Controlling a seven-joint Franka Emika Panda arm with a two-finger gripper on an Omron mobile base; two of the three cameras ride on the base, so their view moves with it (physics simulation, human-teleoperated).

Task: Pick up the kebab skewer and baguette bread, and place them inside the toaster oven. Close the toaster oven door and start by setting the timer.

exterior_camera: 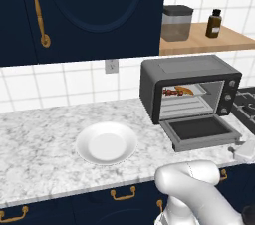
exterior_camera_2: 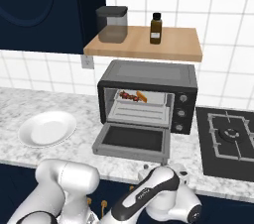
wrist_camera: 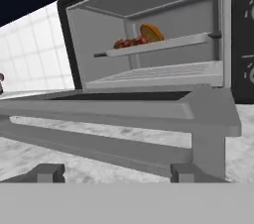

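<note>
food is already loaded, so the step in hand looks to be closing the door. in the left base view the toaster oven [exterior_camera: 189, 87] sits right of centre with the toaster oven door [exterior_camera: 199, 132] folded down flat toward the lower right, and the kebab skewer [exterior_camera: 172, 91] and baguette bread [exterior_camera: 187, 90] lie side by side on the upper rack; a white plate [exterior_camera: 106, 143] rests on the counter [exterior_camera: 40, 139] at centre left. in the right base view the door hangs open in the middle of the frame, the food shows in the cavity just above it, and the knobs [exterior_camera_2: 182, 106] line the oven's right face. in the hand view the door's bar handle [wrist_camera: 114, 141] crosses the lower half, just above the two fingertips [wrist_camera: 47, 172] at the bottom edge, which stand well apart with nothing between them. to do this well, i judge the gripper [wrist_camera: 116, 174] should come up under the handle bar and push in an arc about the bottom hinge, steadily, so the rack and food are not jolted.
</note>
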